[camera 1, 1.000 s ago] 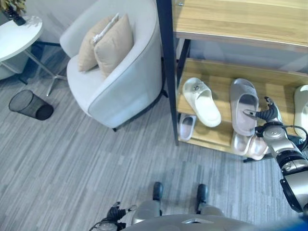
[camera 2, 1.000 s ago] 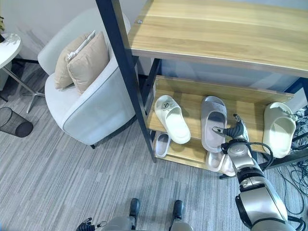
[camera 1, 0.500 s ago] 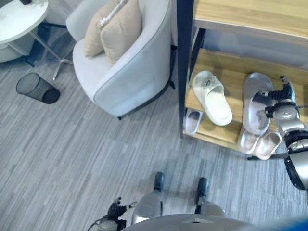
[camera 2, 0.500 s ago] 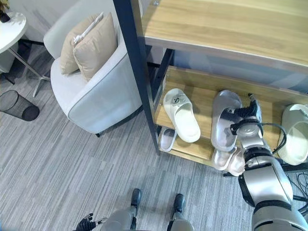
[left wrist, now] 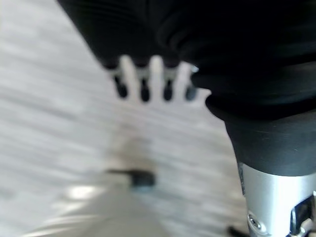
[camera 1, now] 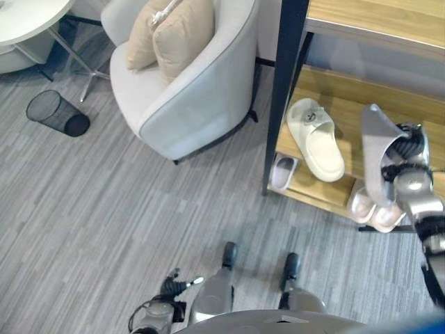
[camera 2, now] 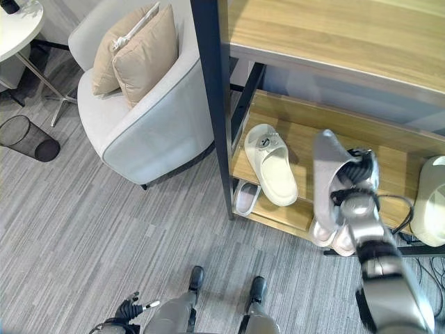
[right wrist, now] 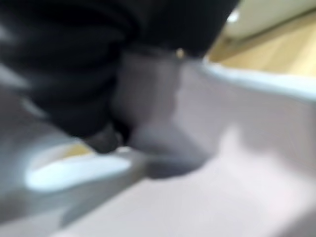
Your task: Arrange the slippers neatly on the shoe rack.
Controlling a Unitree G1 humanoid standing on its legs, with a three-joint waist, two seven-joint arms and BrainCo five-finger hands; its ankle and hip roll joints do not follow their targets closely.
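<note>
Several slippers sit on the wooden shoe rack (camera 2: 389, 149) as the right robot hand (camera 2: 351, 188) lifts a grey slipper (camera 2: 328, 174) off the middle shelf, its fingers curled into the strap and the sole tipped up on edge above the boards. Just beside it to the left, a cream slipper (camera 2: 271, 164) lies flat but angled, toe pointing outward and toward the rack's dark post (camera 2: 214, 104). At the far right of the same shelf, a pale slipper (camera 2: 430, 202) rests partly out of frame. On the bottom shelf, a small lilac slipper (camera 2: 245, 197) sits beside the post, and a pinkish pair (camera 1: 372, 209) lies side by side beneath the raised one. The left robot hand (camera 1: 170, 300) hangs low beside the robot over the grey floor (camera 1: 104, 223), fingers straight and relaxed, holding nothing. An upholstered armchair (camera 2: 149, 118) with two beige cushions (camera 2: 135, 52), a wire wastebasket (camera 1: 57, 115) and a round side table (camera 1: 28, 17) stand to the left of the rack.

By appearances, the job is midway: every slipper in view but the grey one is already on the rack, yet the cream one is skewed, the lilac one has no partner beside it, and the grey one is yet to be set down straight.
</note>
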